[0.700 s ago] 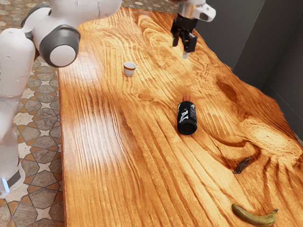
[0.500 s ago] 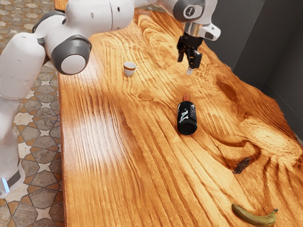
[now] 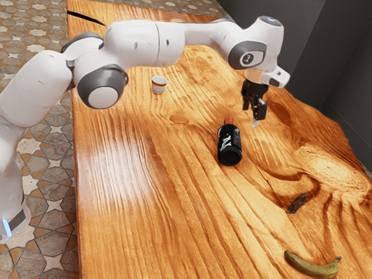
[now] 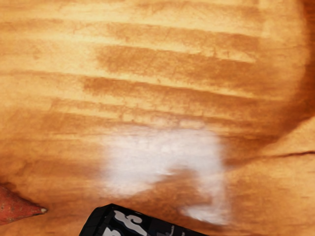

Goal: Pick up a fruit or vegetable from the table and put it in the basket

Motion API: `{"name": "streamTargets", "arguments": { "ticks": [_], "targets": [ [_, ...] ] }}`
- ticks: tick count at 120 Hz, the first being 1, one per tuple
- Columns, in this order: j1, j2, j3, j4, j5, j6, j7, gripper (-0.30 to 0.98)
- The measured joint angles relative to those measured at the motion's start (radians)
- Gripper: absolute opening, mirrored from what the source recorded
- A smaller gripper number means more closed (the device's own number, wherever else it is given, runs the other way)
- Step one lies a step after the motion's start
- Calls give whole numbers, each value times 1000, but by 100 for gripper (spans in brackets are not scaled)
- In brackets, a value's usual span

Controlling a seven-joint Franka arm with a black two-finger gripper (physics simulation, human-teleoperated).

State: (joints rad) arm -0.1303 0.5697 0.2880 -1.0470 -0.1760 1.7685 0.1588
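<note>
Yellow-brown banana [image 3: 313, 268]: probably light, soft under its skin; was best gripped mid-curve. Hand [image 3: 250, 115]: stood clearly open, empty.

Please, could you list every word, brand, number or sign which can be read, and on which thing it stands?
No text can be read for certain.
Black container: white lettering, too blurred or cut off to read.
Arm's round joint: one small mark, too small to read.
</note>
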Motion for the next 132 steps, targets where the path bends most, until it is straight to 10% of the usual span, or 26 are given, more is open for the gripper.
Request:
{"name": "streamTargets", "arguments": {
  "ticks": [90,132],
  "targets": [
    [-255,102,-236,2,13,329,14,66],
    [-461,167,-171,13,24,421,15,66]
  ]
}}
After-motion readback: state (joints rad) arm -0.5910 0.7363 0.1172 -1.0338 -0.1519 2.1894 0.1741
